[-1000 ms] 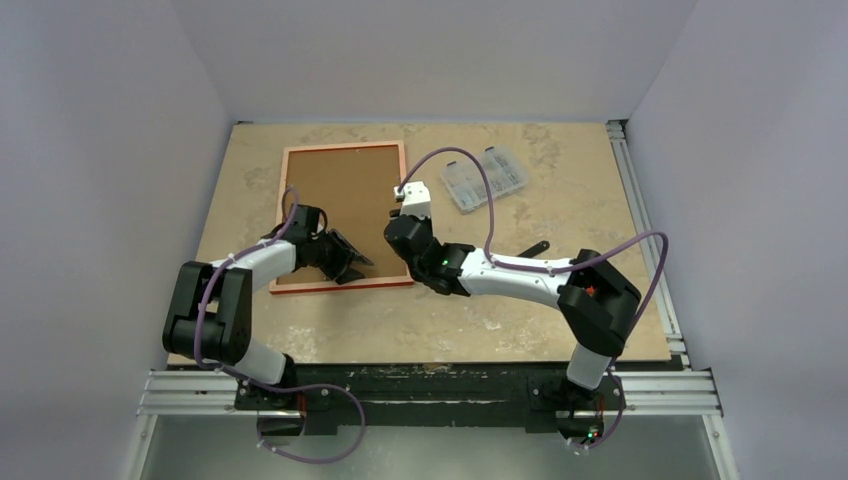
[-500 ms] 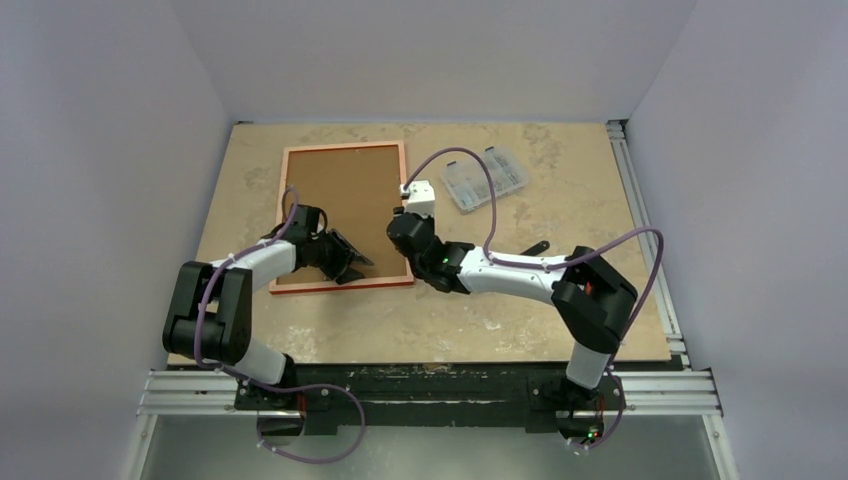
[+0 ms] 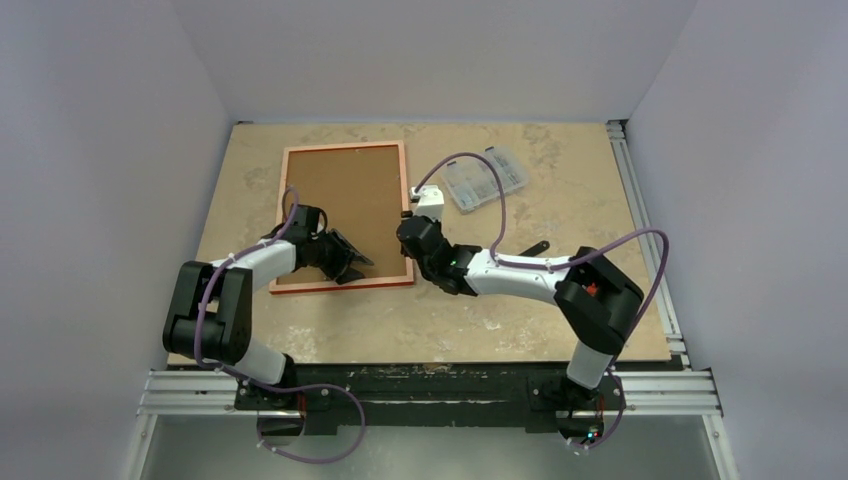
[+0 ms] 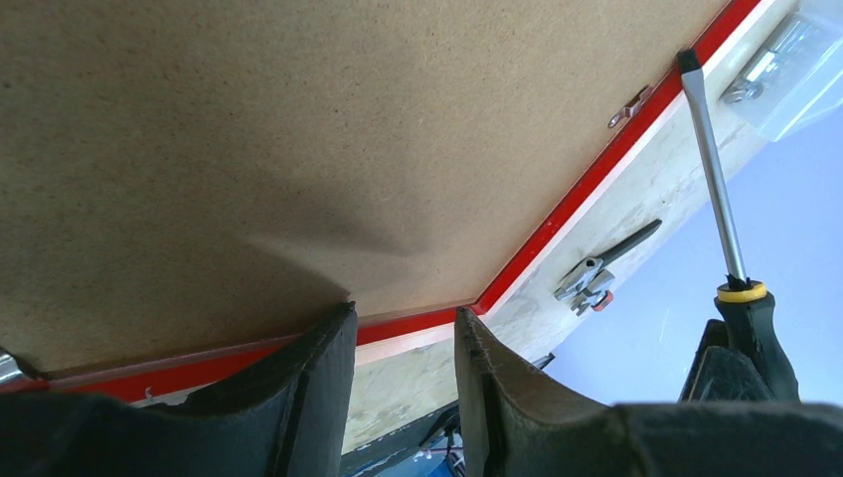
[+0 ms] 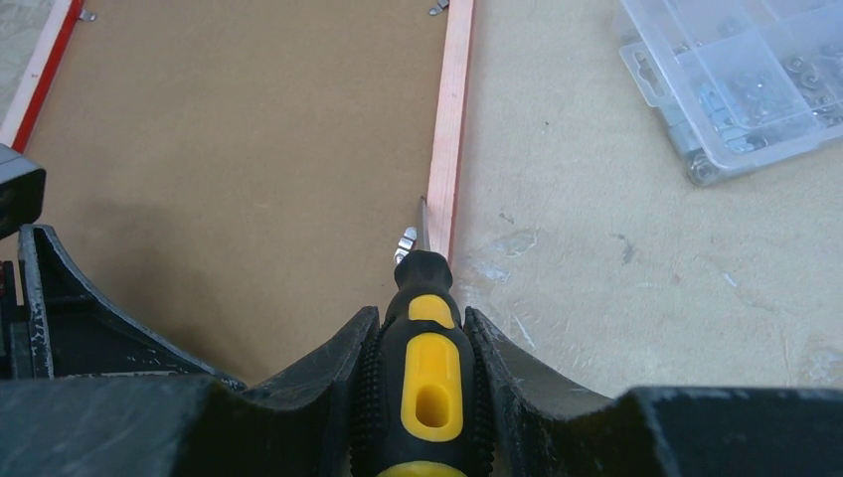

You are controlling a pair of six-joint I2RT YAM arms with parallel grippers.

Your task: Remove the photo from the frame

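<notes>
**Frame face-down; right hand works a clip w/ screwdriver, left hand at near rail**

The frame (image 3: 340,287) lies face-down on the tabletop (image 3: 500,310), left of centre. The photo (image 3: 345,195) therefore shows only its brown board back. It sits inside the red rails and isn't out yet. Face-down makes sense b/c the metal tabs that hold the board in are on this side.

The right hand (image 5: 420,318) is closed round the yellow-black handle of a screwdriver (image 5: 429,368). The shaft points away from the arm, and the tip is at a small clip (image 5: 406,241) on the frame's right rail, approx mid-length. The low angle prob. lets the blade get at the tab w/o digging into the board.

The left hand (image 4: 403,316) has its fingers part-way apart w/ nothing between them. It sits over the near rail, close to the near-right corner. Can't tell if it actually presses on the frame. It is likely parked there to stop the frame sliding when the screwdriver pushes sideways.

More tabs show at the far end of the board, so this prob. isn't the only one to free. A clear parts box (image 3: 485,178) sits to the right of the frame, apart from it.
</notes>
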